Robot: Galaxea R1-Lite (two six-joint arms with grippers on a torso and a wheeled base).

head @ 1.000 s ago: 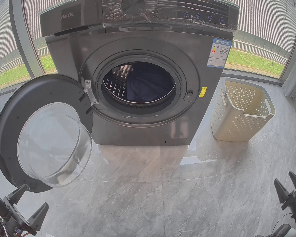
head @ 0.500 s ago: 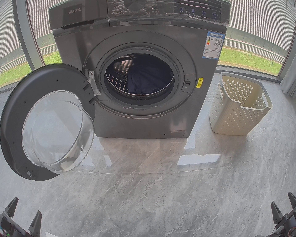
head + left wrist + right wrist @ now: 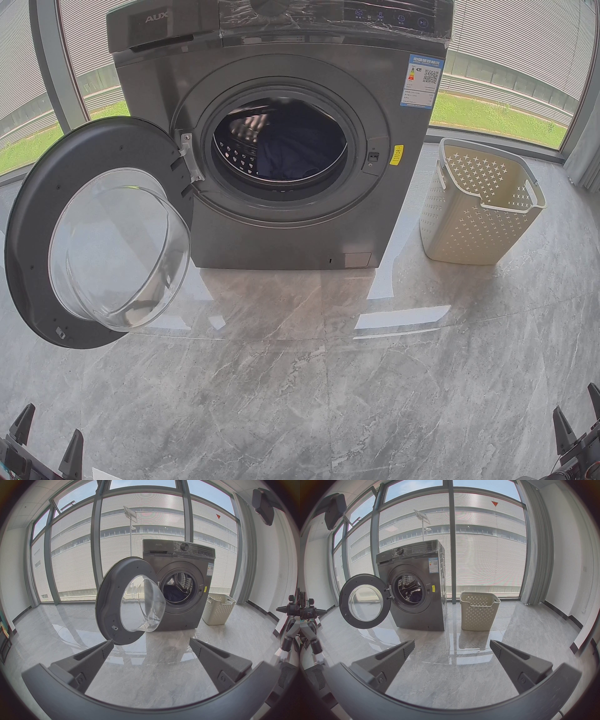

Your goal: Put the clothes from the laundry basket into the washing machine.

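Clothes: a dark blue cloth lies inside the drum, in the upper middle of the head view.
Washing machine: a grey front-loading washing machine stands on the floor, its round opening facing the camera.
Door: the round door, with a clear bowl-shaped glass, is swung wide open at the left of the frame.
Laundry basket: a cream plastic laundry basket with small star holes stands upright just beside the machine, at the right of the frame.
Left gripper: the left gripper sits in the lower left corner, its jaws apart with nothing between them.
Right gripper: the right gripper sits in the lower right corner, its jaws apart with nothing between them.
Floor: a shiny grey marble floor lies under everything.
Windows: tall windows stand behind the machine.
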